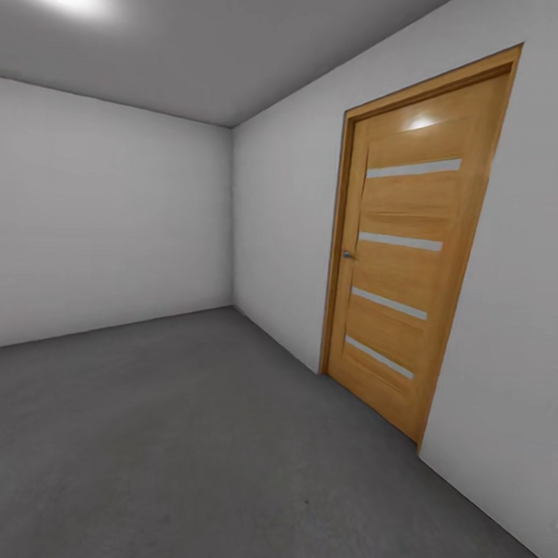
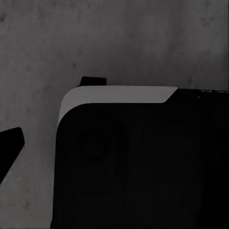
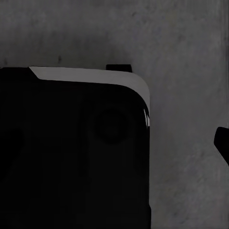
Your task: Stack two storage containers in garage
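I am in the garage, with its dark grey concrete floor spreading ahead of me. The two storage containers and the living room are out of view. In the left wrist view one dark finger of my left gripper pokes in at the picture's edge, over the floor. In the right wrist view a dark finger of my right gripper shows the same way, over the floor. Nothing is seen between the fingers, and I cannot tell how the jaws stand.
A closed wood-plank door with pale strips stands in the right wall. A plain pale wall closes the far side. A black body with a white edge, apparently my own base, lies below each wrist camera.
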